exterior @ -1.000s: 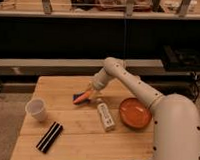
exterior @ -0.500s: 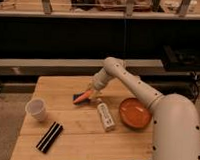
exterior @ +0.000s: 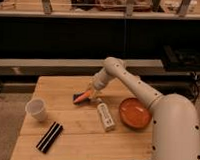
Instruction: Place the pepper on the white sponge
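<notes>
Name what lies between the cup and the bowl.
The white sponge, in the camera view; the claw hangs beyond it, by the pepper.

Light: warm and dim (strongest on the table [exterior: 76, 131])
Background: nearly black
Gripper [exterior: 89, 94]: evenly lit, over the table's middle

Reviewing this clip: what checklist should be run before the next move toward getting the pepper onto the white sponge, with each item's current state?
1. Gripper at the pepper: ok, it is at the pepper's upper right end.
2. Pepper securely held: cannot tell.
3. Pepper on the white sponge: not ok, it is up and to the left of the white sponge, apart from it.
4. White sponge top free: ok, nothing lies on it.
5. Bowl off the path: ok, it sits right of the white sponge.
6. Cup off the path: ok, it stands far left.
</notes>
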### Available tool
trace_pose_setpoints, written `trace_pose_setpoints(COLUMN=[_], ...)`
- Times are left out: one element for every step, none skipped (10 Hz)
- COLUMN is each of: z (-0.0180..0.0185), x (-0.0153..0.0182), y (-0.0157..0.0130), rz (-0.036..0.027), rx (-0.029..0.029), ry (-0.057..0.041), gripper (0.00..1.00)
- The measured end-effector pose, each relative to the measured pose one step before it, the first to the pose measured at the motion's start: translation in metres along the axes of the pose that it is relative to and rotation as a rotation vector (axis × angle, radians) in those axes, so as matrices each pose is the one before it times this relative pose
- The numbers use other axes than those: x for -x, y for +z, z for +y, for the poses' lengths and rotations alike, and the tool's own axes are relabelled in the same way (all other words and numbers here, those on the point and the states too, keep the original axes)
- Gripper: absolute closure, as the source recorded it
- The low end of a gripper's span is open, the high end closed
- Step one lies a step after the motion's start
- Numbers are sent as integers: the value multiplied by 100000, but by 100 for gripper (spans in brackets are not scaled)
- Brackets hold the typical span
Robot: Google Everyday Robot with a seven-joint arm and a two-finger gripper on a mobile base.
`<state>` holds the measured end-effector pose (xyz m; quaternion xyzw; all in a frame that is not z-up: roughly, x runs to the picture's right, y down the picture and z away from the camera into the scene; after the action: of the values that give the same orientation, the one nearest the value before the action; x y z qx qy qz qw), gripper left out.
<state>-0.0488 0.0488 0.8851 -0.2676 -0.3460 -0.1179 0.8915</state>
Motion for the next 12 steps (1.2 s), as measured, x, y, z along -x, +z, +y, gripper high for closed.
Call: trace_pose_setpoints(z=[-76, -88, -64, -73, 21, -119, -83, -106, -87, -139, -142, -123], x=[18, -16, -48, -48, -53, 132, 158, 39, -15, -120, -19, -21], y=[19, 143, 21, 71, 142, 257, 289, 273, 160, 221, 123, 272], rz=[-164, -447, -241, -222, -245, -597, -437, -294, -212, -467, -239, -211], rx=[-401, -1084, -858, -627, -248, -654, -627, -1132, -780, -1033, -562, -440], ry=[205, 2155, 1159, 1012, 696, 885, 894, 1386, 884, 1239, 535, 578], gripper=[84, 95, 99, 100, 100, 100, 100, 100, 100, 100, 100, 100])
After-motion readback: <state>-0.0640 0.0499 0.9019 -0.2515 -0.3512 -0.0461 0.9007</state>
